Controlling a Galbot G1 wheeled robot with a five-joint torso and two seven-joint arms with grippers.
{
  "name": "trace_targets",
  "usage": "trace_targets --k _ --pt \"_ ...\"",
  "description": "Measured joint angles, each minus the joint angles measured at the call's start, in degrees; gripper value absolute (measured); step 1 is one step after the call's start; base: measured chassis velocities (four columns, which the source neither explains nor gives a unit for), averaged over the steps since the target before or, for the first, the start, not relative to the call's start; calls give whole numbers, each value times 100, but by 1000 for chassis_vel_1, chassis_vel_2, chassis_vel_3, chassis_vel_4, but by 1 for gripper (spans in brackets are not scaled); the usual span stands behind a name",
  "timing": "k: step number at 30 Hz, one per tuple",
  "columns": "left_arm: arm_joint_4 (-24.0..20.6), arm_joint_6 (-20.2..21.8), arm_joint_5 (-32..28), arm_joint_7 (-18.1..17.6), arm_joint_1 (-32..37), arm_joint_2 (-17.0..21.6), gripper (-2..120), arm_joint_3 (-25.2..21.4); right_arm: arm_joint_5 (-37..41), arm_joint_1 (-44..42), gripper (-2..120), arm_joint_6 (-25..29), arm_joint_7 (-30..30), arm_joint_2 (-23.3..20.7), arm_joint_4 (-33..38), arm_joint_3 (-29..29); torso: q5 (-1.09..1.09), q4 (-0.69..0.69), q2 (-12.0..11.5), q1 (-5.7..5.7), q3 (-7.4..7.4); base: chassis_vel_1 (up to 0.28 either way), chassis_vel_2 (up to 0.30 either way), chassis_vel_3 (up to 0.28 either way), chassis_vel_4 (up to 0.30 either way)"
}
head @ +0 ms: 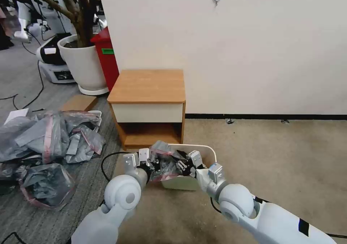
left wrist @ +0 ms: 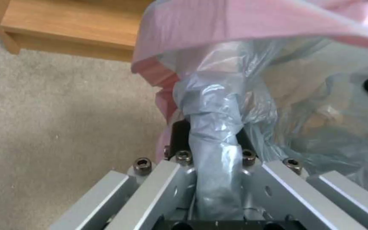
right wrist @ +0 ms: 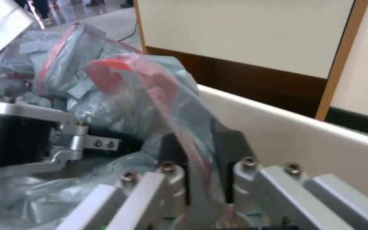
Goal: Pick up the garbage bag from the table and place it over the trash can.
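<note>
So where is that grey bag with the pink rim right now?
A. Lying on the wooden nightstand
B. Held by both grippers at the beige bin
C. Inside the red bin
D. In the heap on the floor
B: the left gripper and right gripper each pinch the garbage bag at the trash can.

Right end effector [right wrist: 205, 166] pinching garbage bag [right wrist: 150, 95]; trash can [right wrist: 311, 137] just beside

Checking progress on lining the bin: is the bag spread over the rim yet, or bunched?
Bunched: the thin grey pink-banded plastic bag hangs crumpled between both end effectors above the small beige plastic bin.
</note>
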Motion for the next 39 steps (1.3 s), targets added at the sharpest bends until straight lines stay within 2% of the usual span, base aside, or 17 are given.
trace_targets --k 1,2,4,13,22,26,32,39 --pt "9 -1 7 0 4 -12 4 1 -2 -38 9 3 -27 -12 12 2 0 0 0 0 0 0 0 0 0" --pt "9 -1 7 0 4 -12 4 1 -2 -38 9 3 -27 -12 12 2 0 0 0 0 0 0 0 0 0" --pt "9 -1 12 1 6 -20 4 5 -28 -103 1 46 -79 -35 14 1 0 0 0 0 0 0 0 0 0" --pt "25 5 52 11 16 9 4 98 20 2 0 105 -207 -170 178 32 0 0 0 0 0 0 0 0 0" --pt "16 14 240 164 106 117 4 140 670 507 0 -2 -156 -376 249 37 0 0 0 0 0 0 0 0 0" --pt "-43 14 431 360 219 183 4 134 1249 982 0 -291 102 -506 76 20 0 0 0 0 0 0 0 0 0" --pt "-115 15 548 498 294 229 4 133 1616 1212 0 -599 415 -533 -83 -21 0 0 0 0 0 0 0 0 0" --pt "-240 4 836 877 436 362 4 65 2231 1532 0 -1396 823 -568 -260 -108 0 0 0 0 0 0 0 0 0"
